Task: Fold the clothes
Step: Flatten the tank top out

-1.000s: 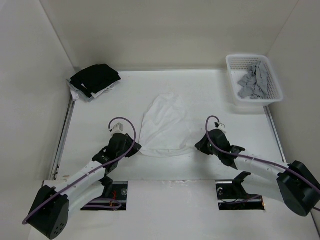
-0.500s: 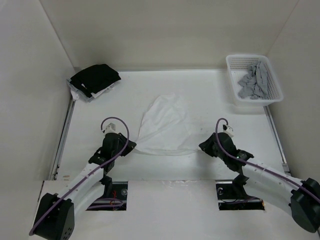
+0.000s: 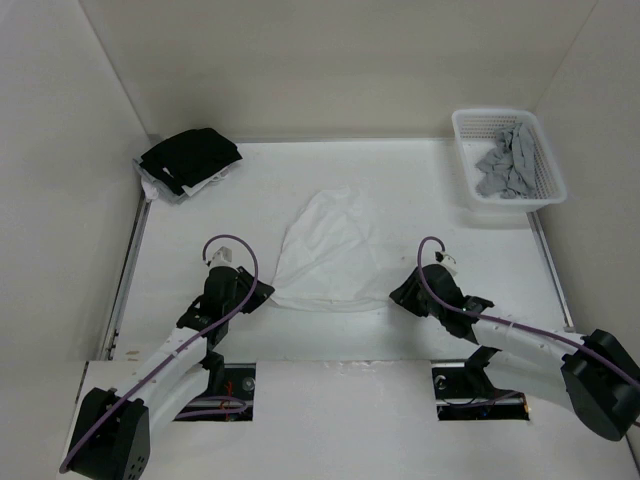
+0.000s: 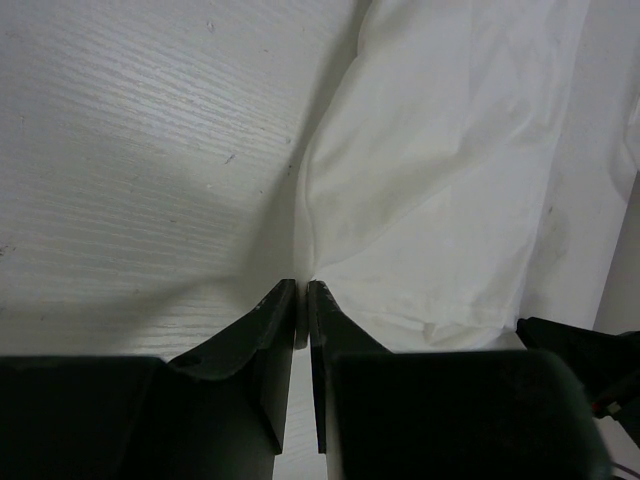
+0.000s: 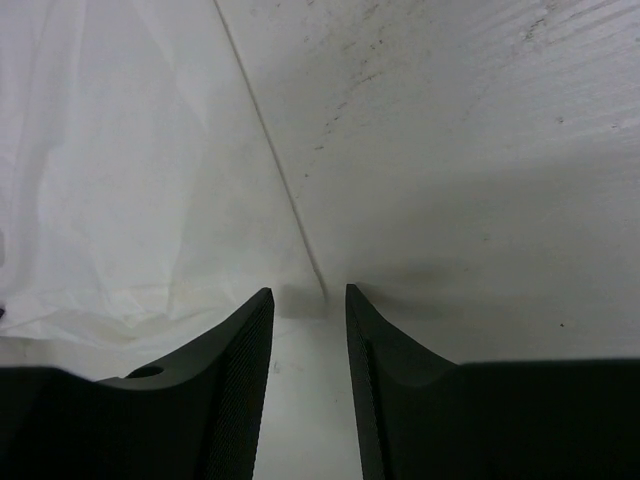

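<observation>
Two grippers sit at the near edge of the white top (image 3: 325, 250), which lies rumpled in the middle of the table (image 3: 200, 215). The left gripper (image 4: 303, 290) is pinched tight on its near-left corner, cloth drawn to a point there. The right gripper (image 5: 308, 293) stands with jaws apart, the cloth's side edge running toward the gap, nothing held. Looks feather-light, limp and slippy; I'd pinch a hem corner where the cloth is doubled.

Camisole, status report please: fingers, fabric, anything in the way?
Left gripper shut on camisole corner. Right gripper open, cloth corner between its fingers. Camisole lies unfolded. Basket and black stack sit apart.
</observation>
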